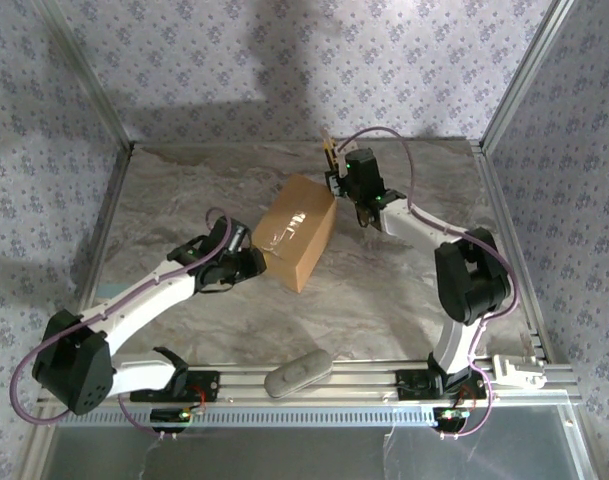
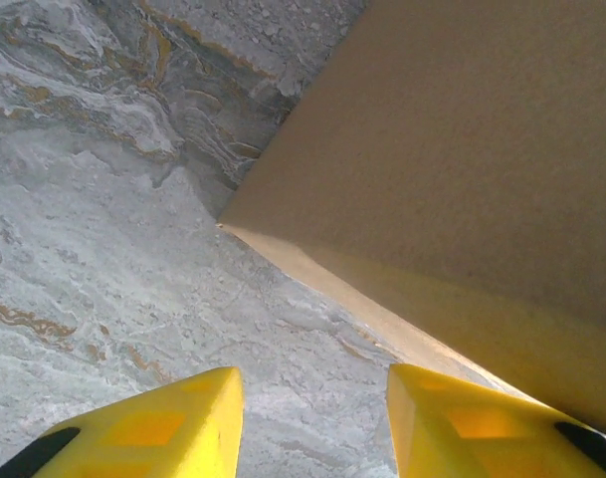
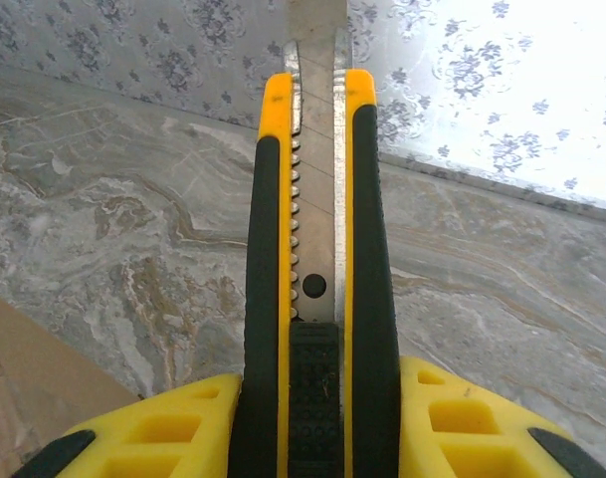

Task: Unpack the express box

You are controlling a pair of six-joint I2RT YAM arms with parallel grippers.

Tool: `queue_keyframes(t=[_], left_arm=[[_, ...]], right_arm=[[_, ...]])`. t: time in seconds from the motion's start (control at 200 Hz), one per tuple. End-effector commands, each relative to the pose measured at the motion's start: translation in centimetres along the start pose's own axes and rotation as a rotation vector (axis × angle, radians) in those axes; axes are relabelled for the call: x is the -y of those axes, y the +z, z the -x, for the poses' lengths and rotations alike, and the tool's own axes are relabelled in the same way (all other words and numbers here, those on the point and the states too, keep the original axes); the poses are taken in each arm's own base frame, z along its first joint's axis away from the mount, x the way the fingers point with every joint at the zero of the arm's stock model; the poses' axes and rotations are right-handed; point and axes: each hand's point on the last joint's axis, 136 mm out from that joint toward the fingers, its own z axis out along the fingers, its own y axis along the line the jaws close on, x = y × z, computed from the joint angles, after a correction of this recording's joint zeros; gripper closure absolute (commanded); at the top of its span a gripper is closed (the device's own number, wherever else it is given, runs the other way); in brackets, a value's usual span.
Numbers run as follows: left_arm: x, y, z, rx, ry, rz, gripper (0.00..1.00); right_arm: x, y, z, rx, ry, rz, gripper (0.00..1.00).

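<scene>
The express box [image 1: 296, 232], a closed brown carton with a clear-tape seam on top, lies at the middle of the marble table. My left gripper [image 1: 252, 262] is low at its near-left side. In the left wrist view the yellow fingers [image 2: 148, 428] stand apart over bare marble, with the left gripper [image 2: 314, 428] open and the box wall [image 2: 462, 199] rising just to the right of it. My right gripper [image 1: 341, 178] hovers at the box's far right corner, shut on a yellow-and-black utility knife [image 3: 317, 249]. The knife blade points away toward the back wall. A box corner [image 3: 24, 398] shows lower left.
A grey oblong object [image 1: 298, 372] rests on the front aluminium rail. A white part [image 1: 517, 370] sits at the rail's right end. Patterned walls and slanted metal posts [image 1: 514, 80] close in the table at the back and sides.
</scene>
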Motion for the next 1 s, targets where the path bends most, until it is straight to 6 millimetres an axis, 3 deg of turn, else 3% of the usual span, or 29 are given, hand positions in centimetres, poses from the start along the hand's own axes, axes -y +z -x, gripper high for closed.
queue_keyframes(t=[0.0,0.06,0.075,0.1,0.35,0.76,0.995], left_arm=[[1.7,-0.1,2.1,0.056,-0.004,-0.026,0.57],[1.7,0.0,2.3,0.058,0.004,-0.016,0.57],[1.6,0.0,2.4,0.06,0.005,-0.014,0.57],[1.6,0.0,2.5,0.061,0.008,-0.008,0.57],[1.0,0.3,4.5,0.097,-0.006,0.0,0.57],[1.5,1.8,6.9,0.12,0.012,0.001,0.58],[0.9,1.5,8.3,0.156,0.012,0.021,0.58]], right_arm=[[-2.8,-2.5,0.6,0.023,-0.009,0.072,1.0],[-3.0,-3.3,0.6,0.027,-0.007,0.066,1.0],[-2.9,-3.3,-0.7,0.003,-0.01,0.059,1.0],[-2.9,-3.6,-1.1,-0.003,-0.01,0.052,1.0],[-4.0,-6.6,-3.4,-0.02,-0.017,0.001,1.0],[-7.4,-11.0,-4.7,-0.028,0.023,-0.013,1.0],[-7.9,-13.8,-6.3,-0.057,0.115,-0.067,1.0]])
